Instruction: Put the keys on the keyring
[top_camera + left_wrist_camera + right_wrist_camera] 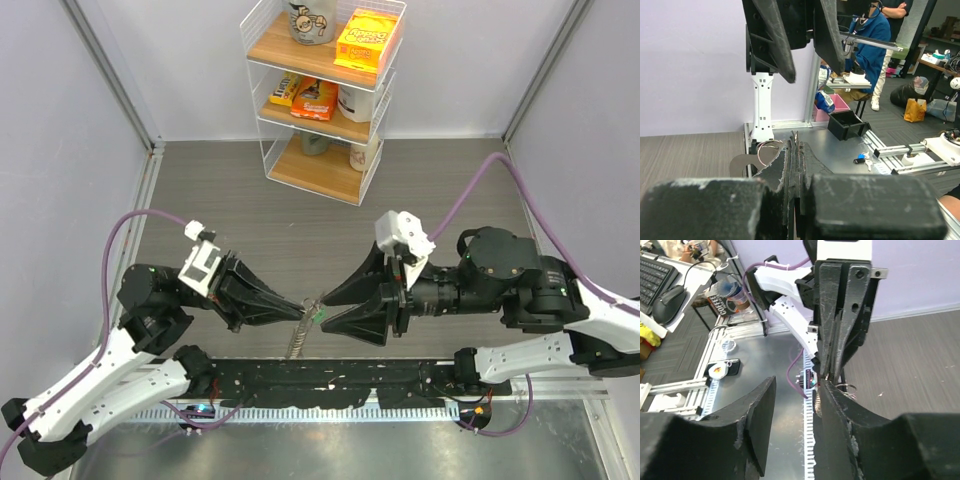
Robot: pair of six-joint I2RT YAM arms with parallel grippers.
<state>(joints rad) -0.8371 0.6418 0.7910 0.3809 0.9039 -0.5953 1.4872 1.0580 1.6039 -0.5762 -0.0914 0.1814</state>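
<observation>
Keyring (298, 338) hangs from left gripper (303, 307), jaws clamped on its top. Right gripper (321, 311) jaws apart, tips just beside the green end (315, 316)

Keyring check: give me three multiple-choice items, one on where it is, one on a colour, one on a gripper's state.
1. Where is the keyring? A at the left gripper's tips; B gripped by the right gripper; C out of view.
2. Its end piece is: A red; B green; C blue.
3. The right gripper's jaws are: A shut; B open; C hidden.
A: the chain hangs from the shut left tips. B: green shows at the chain's top. B: the right wrist view shows a wide gap between its fingers.
</observation>
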